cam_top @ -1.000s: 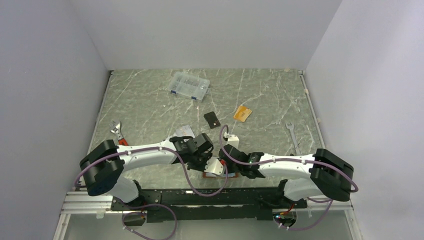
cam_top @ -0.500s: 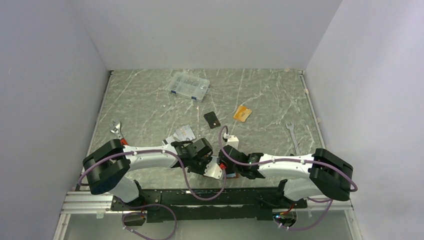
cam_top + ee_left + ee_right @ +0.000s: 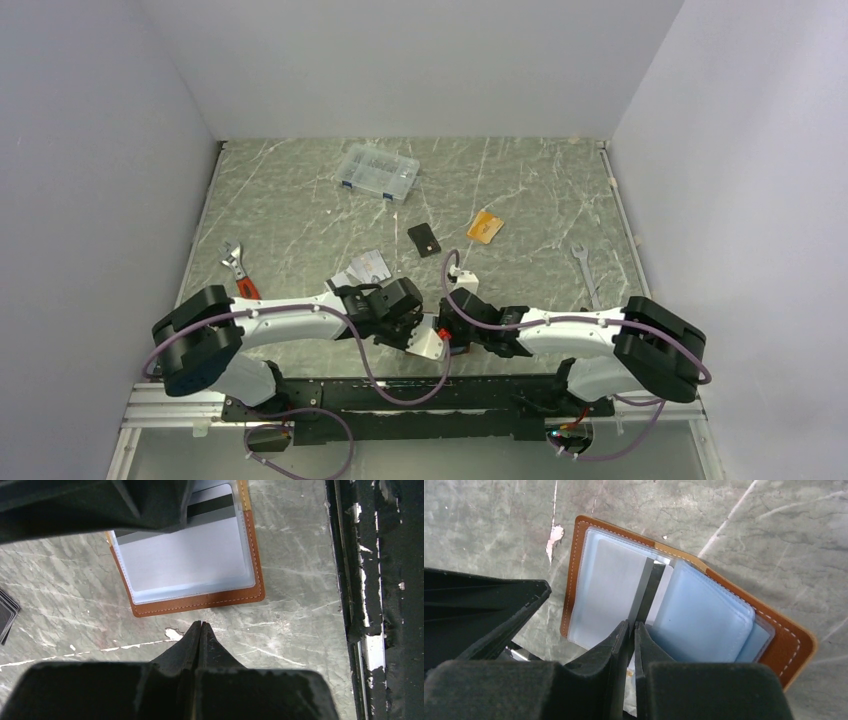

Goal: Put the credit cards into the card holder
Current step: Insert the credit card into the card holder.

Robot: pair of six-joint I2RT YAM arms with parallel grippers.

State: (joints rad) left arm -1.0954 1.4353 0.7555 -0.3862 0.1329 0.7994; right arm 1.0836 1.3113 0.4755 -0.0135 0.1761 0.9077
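Top view: both arms crowd the middle of the tabletop's (image 3: 300,200) near edge. An orange card (image 3: 486,227) and some silver cards (image 3: 362,266) lie further back.

Left wrist: the left gripper (image 3: 201,629) is pinched shut on nothing, just off the open card holder's (image 3: 200,600) brown edge.

Right wrist: the right gripper (image 3: 633,626) has its fingertips at the striped end of a card (image 3: 647,587) lying flat, mostly inside a clear sleeve (image 3: 704,615). I'd say it's mid-insertion; next, the card needs sliding home.

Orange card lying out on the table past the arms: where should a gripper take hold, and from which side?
The orange card lies flat on the table, apart from the small black rectangle. Probably best to come straight down and pinch across its two long edges near the middle; lying flat, it offers no face to grip from the side.
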